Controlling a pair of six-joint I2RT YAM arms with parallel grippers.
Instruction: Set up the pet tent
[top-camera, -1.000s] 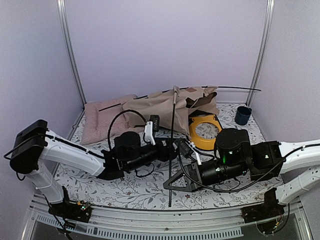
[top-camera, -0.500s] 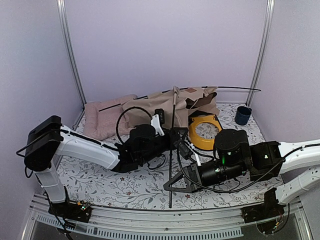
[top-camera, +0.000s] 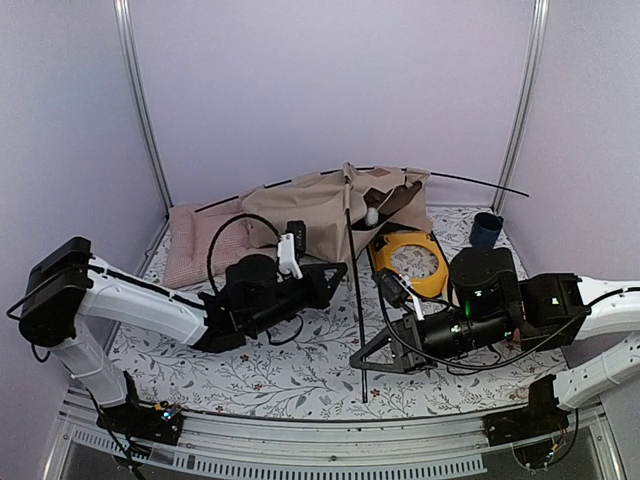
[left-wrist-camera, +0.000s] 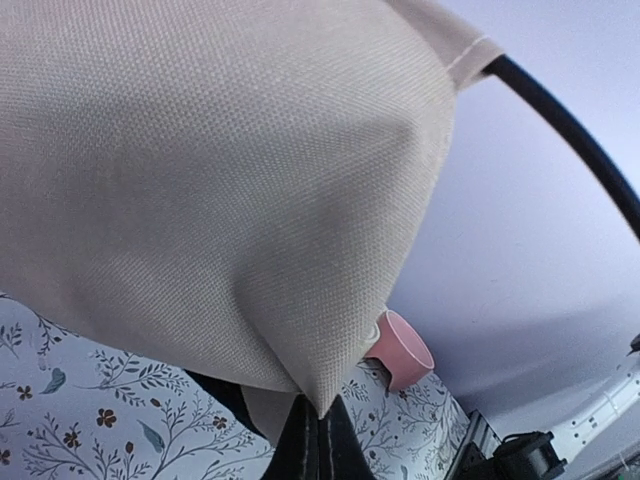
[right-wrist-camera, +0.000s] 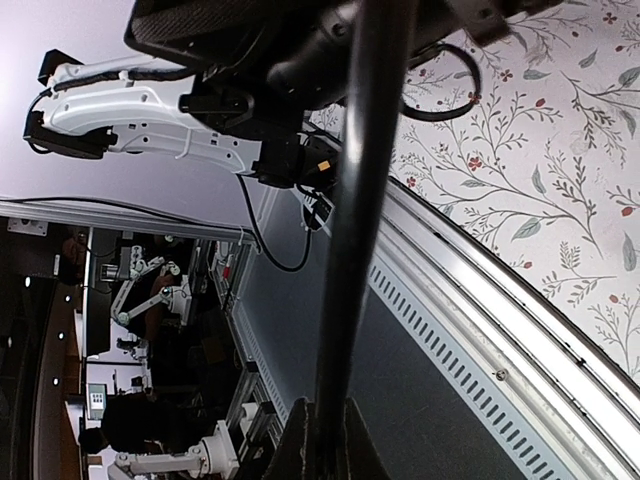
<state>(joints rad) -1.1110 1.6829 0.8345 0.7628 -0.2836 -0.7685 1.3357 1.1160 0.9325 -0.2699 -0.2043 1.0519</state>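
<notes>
My left pincer (left-wrist-camera: 312, 430) is clamped on fabric of the tan tent (top-camera: 315, 205) at twelve o'clock; my right pincer (right-wrist-camera: 322, 430) grips its black pole (top-camera: 355, 300).

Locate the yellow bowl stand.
In the top view, the yellow bowl stand sits right of centre on the table, just in front of the pet tent, with the dark blue cup to its right.
</notes>
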